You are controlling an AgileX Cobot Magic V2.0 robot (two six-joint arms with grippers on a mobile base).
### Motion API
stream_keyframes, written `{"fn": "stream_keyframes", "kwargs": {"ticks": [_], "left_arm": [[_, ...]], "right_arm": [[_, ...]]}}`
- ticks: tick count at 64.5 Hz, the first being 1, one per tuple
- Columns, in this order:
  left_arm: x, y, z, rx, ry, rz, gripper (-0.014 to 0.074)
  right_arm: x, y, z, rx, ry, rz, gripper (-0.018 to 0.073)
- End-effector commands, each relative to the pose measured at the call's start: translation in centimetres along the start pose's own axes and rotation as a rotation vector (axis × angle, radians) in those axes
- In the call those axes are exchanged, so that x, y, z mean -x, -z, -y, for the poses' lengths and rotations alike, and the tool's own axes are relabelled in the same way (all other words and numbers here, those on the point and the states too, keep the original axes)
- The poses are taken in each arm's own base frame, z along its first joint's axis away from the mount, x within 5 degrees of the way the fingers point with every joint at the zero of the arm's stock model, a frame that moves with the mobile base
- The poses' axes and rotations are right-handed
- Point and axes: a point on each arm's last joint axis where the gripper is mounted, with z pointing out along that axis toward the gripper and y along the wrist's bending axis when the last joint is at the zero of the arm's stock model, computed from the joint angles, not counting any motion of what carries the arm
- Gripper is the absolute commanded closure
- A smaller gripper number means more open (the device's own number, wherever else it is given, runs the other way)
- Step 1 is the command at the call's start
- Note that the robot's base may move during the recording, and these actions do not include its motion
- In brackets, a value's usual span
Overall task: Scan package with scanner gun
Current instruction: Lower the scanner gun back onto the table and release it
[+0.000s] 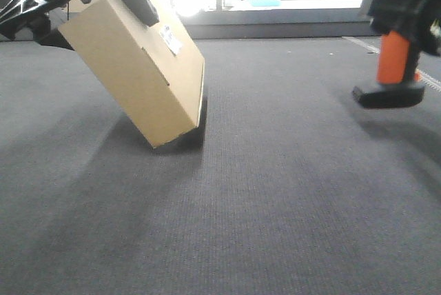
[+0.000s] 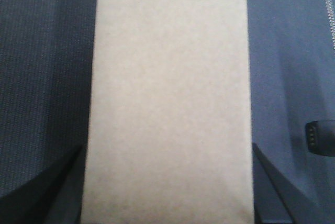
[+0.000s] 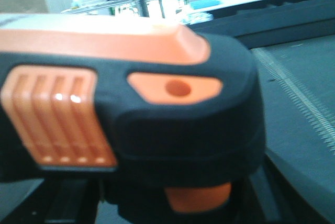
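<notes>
Package (image 1: pixel 134 67) — plain tan cardboard, matt, faintly fibrous, no sheen on any face. Label (image 1: pixel 170 40) on it is white, paper by the look, too small to judge gloss. Scanner gun (image 3: pixel 157 119) — moulded plastic: black shell satin-smooth, orange ribbed panel glossy with bright glints. Grey surface (image 1: pixel 275 191) underneath is woven cloth or carpet, fine ribbed weave, matt, rough

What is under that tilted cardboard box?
Beneath the box only grey mat and a dark shadow show. The strip under its low edge is hidden in shadow, so whether it touches the mat cannot be told.
</notes>
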Motion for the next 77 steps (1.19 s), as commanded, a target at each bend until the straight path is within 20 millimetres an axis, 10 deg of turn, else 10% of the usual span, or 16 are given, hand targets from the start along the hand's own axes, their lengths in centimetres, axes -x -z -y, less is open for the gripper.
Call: {"fn": "stream_keyframes", "kwargs": {"ticks": [1,35,57,77], "left_arm": [[0.3,0.2,0.4,-0.018,0.007,0.029,0.0634],[0.3,0.2,0.4,-0.018,0.007,0.029,0.0634],[0.3,0.2,0.4,-0.018,0.007,0.029,0.0634],[0.3,0.2,0.4,-0.018,0.007,0.029,0.0634]], "right_arm": [[0.3,-0.3,-0.3,0.053,-0.02,0.116,0.0442],[-1.1,-0.6,0.0,0.042,-0.022,0.07,0.0433],[-1.1,-0.6,0.0,0.042,-0.022,0.07,0.0117],[-1.4,0.4,0.3,0.036,-0.018,0.046,0.0057]]}}
